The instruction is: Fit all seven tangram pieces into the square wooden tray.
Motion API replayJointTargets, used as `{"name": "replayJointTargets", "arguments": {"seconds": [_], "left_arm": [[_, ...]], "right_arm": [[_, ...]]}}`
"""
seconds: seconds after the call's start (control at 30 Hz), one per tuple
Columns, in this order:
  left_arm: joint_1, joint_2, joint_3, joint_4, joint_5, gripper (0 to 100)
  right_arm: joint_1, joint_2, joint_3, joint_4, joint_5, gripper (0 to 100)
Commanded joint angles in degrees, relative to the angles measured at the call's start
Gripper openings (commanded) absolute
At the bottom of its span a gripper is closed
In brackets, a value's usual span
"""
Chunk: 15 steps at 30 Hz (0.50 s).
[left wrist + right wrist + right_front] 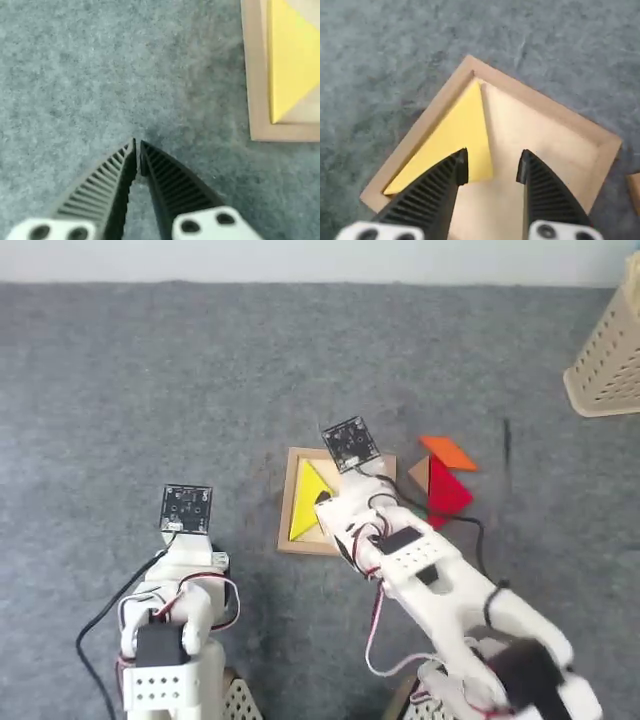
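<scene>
Right gripper (492, 167) spread above tray (545, 102); left gripper (137, 145) clenched, empty. Yellow triangle (455, 135) at tray's 9 o'clock looks thin, stiff, light; best pinched by its edges.

The square wooden tray (285, 515) lies flat on the grey worktop (150, 380), a yellow triangle (305, 502) flat inside against one wall, while an orange parallelogram (447, 452), red triangle (445, 490) and brown piece (419, 473) lie clustered just outside it.
</scene>
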Motion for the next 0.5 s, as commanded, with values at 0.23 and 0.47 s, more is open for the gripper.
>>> {"name": "replayJointTargets", "arguments": {"seconds": [0.23,0.47], "left_arm": [[0.2,-1.1,-0.6,0.4,-0.2,2],[0.2,-1.1,-0.6,0.4,-0.2,2]], "right_arm": [[-5.3,11.1,-7.5,-4.1,0.8,17.7],[-5.6,12.6,-9.5,-4.1,0.8,17.7]]}}
